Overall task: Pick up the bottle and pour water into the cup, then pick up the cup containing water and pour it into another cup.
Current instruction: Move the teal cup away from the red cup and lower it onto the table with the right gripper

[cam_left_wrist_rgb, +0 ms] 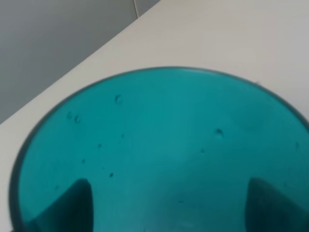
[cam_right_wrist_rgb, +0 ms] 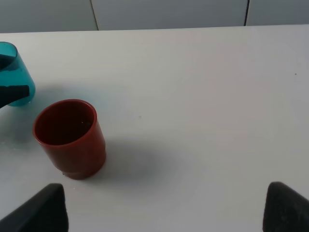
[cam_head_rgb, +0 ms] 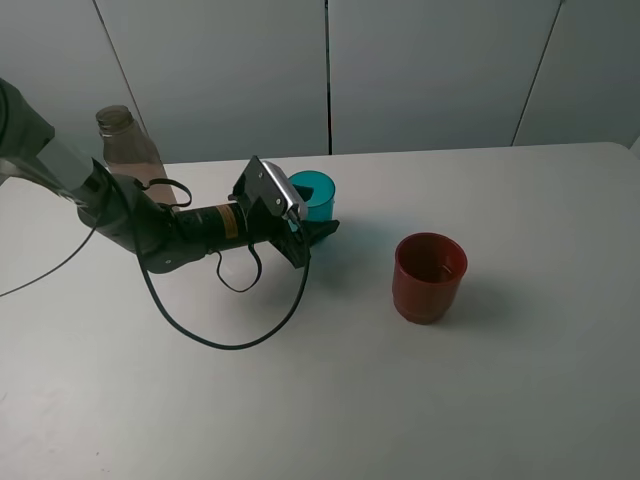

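Teal cup (cam_left_wrist_rgb: pixel 159 154) filled my left wrist view, with both dark fingers (cam_left_wrist_rgb: pixel 72 205) of the left gripper (cam_head_rgb: pixel 305 235) seen through its wall, one on each side. From the high camera I saw the table (cam_head_rgb: pixel 500 400), then my left arm (cam_head_rgb: pixel 150 225) stretched low across it to the cup, jaws spread around the cup's base; I could not tell if they were pressing it. Bottle (cam_head_rgb: pixel 130 150) stood upright behind the arm, well apart from the cup. Red cup (cam_head_rgb: pixel 430 277) stood upright near the teal cup, not touching. Right gripper (cam_right_wrist_rgb: pixel 164 212) hung wide apart and empty, near the red cup.
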